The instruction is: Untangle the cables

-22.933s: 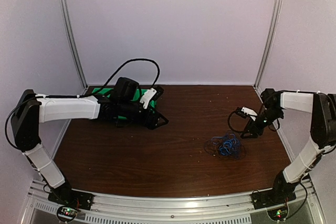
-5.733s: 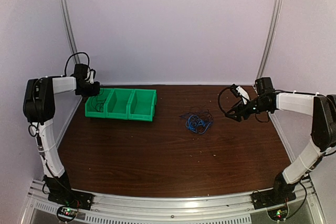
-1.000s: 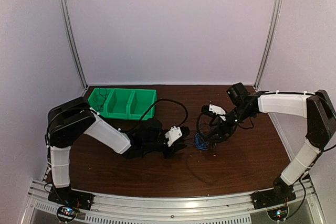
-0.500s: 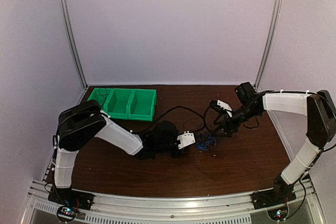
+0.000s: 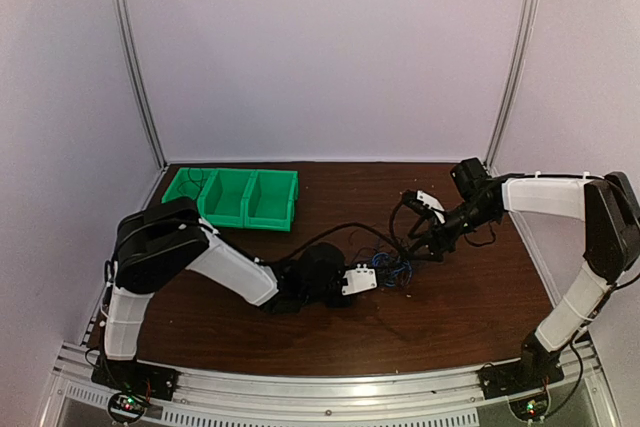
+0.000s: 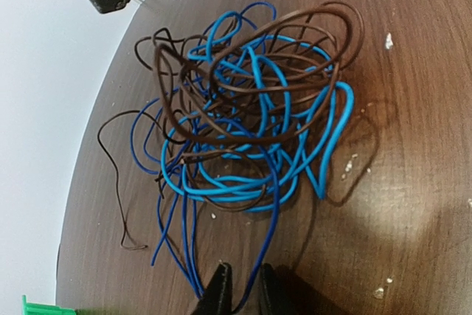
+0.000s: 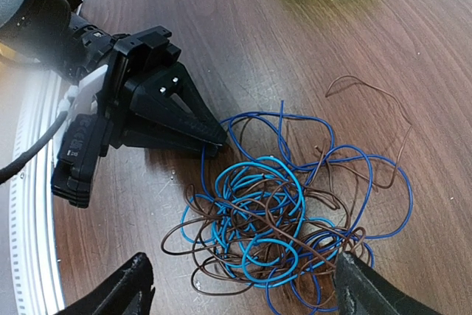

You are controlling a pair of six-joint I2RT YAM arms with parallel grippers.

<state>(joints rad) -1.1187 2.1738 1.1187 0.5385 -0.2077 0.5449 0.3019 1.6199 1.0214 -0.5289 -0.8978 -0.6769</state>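
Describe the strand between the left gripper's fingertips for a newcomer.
On the table, right of centre, lies a tangle of cables. One dark blue strand runs out between the fingertips of the left gripper. It alone passes through that gap; most neighbours are light blue or brown.

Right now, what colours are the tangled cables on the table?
The cables are light blue, dark blue and brown; the left wrist view shows this best.

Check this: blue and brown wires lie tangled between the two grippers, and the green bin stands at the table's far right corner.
Wrong corner: the top view shows the green bin at the far left. The wires do lie between the left gripper and right gripper.
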